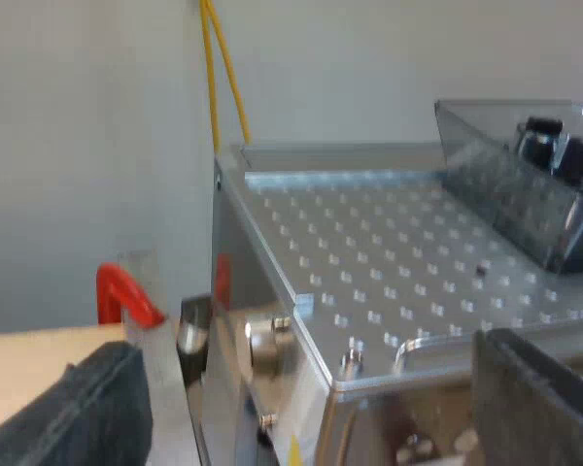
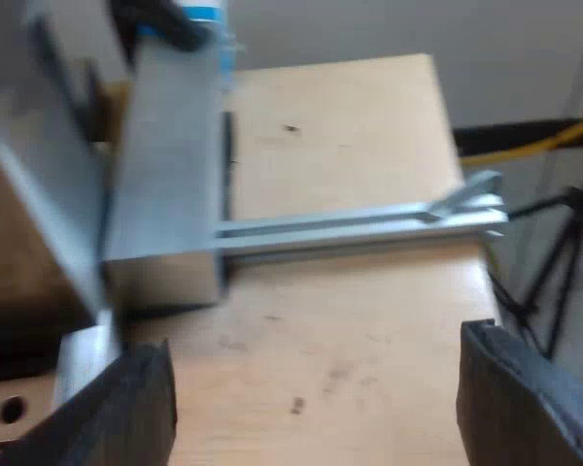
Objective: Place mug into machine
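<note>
With my left gripper (image 1: 311, 388) spread empty, the espresso machine (image 1: 389, 262) at its twelve o'clock, and my right gripper (image 2: 321, 398) spread empty over the bench (image 2: 350, 146), I judge grasping the mug comes first.

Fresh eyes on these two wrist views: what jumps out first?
The espresso machine, its dimpled metal top carrying the smoky bean hopper, lies just beyond the open left gripper. A red end shows beside the machine. The open right gripper hangs over a wooden table crossed by a metal rail.
</note>
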Controlling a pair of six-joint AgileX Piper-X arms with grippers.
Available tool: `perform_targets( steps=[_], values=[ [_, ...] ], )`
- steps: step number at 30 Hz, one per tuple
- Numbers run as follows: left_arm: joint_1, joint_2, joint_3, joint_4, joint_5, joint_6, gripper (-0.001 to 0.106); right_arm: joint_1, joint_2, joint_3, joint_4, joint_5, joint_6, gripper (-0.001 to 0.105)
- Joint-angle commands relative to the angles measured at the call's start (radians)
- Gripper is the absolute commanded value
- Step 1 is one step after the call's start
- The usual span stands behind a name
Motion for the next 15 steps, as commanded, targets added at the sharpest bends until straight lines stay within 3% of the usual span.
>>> perform_targets(
  steps=[1, 5, 8, 15],
  values=[
    [0.0, -0.03, -0.006, 0.072, -0.036, 0.012, 0.071, -0.089, -0.038, -0.01, 0.031, -0.051, -0.053, 0.063],
    [0.0, -0.101, -0.006, 0.181, -0.159, 0.023, 0.071, -0.13, -0.095, -0.01, 0.055, -0.059, -0.08, 0.063],
    [0.0, -0.169, -0.006, 0.243, -0.215, 0.059, 0.071, -0.13, -0.151, -0.01, 0.076, -0.059, -0.093, 0.063],
    [0.0, -0.34, -0.006, 0.358, -0.228, 0.087, 0.071, -0.13, -0.281, -0.01, 0.135, -0.059, -0.093, 0.063]
  ],
)
